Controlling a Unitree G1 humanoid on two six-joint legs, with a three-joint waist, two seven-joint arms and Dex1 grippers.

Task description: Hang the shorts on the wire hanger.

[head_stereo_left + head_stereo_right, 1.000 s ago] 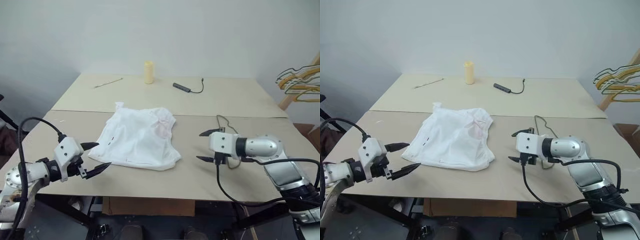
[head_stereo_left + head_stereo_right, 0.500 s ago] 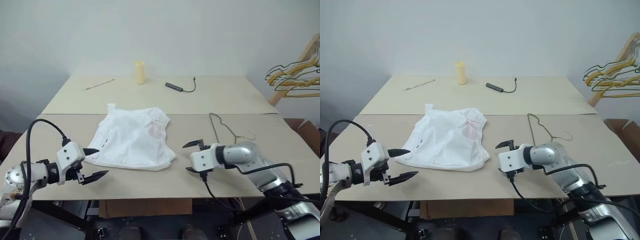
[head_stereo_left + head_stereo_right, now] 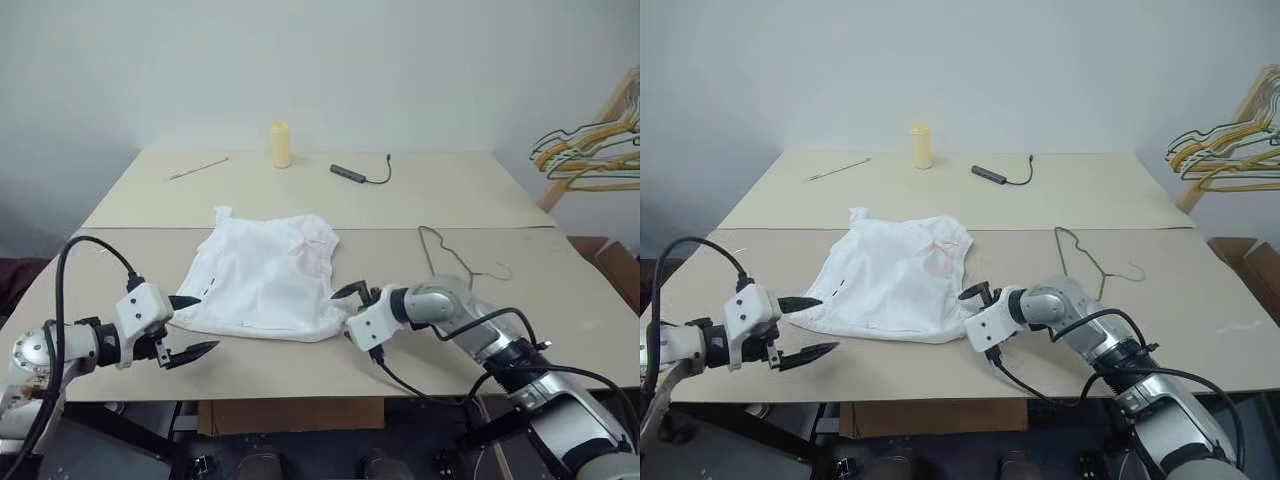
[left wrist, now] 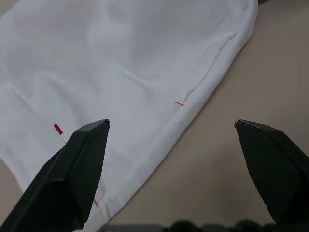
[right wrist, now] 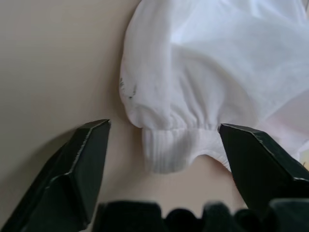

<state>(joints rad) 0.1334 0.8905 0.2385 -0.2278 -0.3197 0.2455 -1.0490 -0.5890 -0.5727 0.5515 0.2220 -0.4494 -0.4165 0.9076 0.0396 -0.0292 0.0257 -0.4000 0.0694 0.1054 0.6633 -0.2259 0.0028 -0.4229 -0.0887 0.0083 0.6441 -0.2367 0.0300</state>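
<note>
Lying spread flat mid-table: the shorts. Resting just right of them, apart: the wire hanger. Down at table level with fingers spread wide at the shorts' near-right corner, gripping nothing: right gripper. Gaping empty at the near-left edge: left gripper.

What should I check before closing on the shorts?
1. Right end effector open, straddling the ribbed corner of the shorts: ok.
2. Left end effector open at the shorts' opposite edge: ok.
3. One left finger over the fabric, the other over bare table: ok.
4. Shorts lying spread out on the table, not held: ok.
5. Wire hanger lying on the table, apart from the shorts: ok.
6. Whether the fingers reach low enough to pinch the fabric: right cannot tell, left no.
</note>
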